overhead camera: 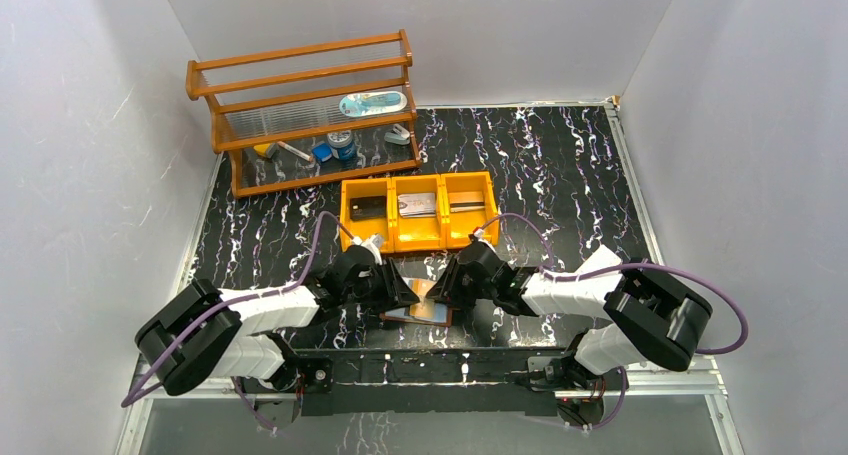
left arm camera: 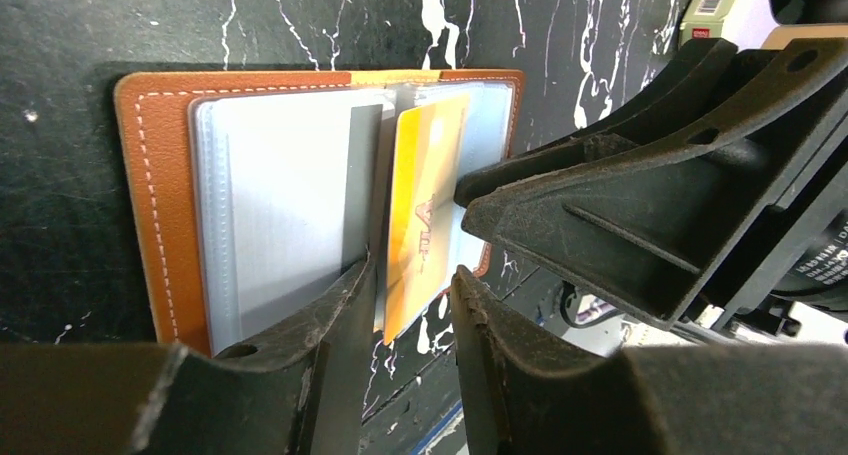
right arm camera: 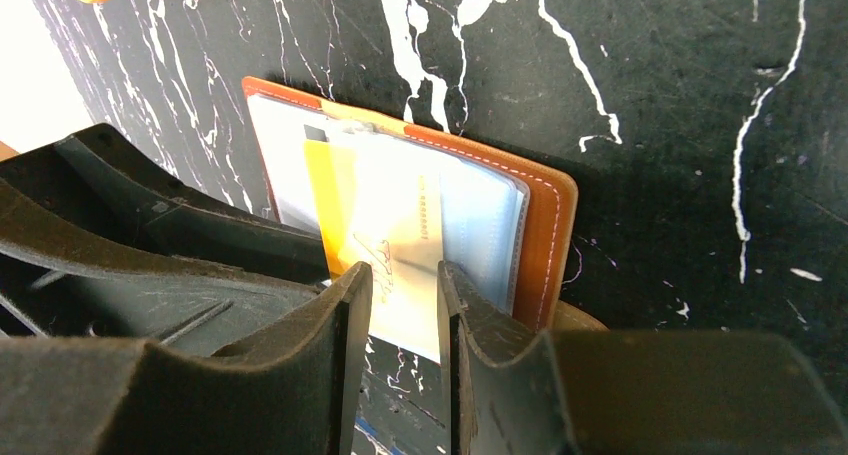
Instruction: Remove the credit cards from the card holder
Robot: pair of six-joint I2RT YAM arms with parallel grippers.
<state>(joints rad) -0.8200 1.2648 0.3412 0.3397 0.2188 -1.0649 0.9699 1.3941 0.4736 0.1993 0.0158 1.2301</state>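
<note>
Two hands meet over the open card holder [left arm camera: 150, 205], flat near the counter's [left arm camera: 60, 35] near edge. The orange credit card [left arm camera: 420, 225] juts lengthwise toward the left hand [left arm camera: 410, 280], whose jaws straddle it, grip uncertain. The right hand [right arm camera: 403, 275] is partly open over the card and a pale sleeve [right arm camera: 400, 215].

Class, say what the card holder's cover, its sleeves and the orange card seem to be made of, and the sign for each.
The card holder looks like tan leather or an imitation, matte, with pale stitching along its edge. Its sleeves seem clear glossy plastic film: they catch light. The orange card is probably stiff smooth plastic: thin, flat, printed.
</note>
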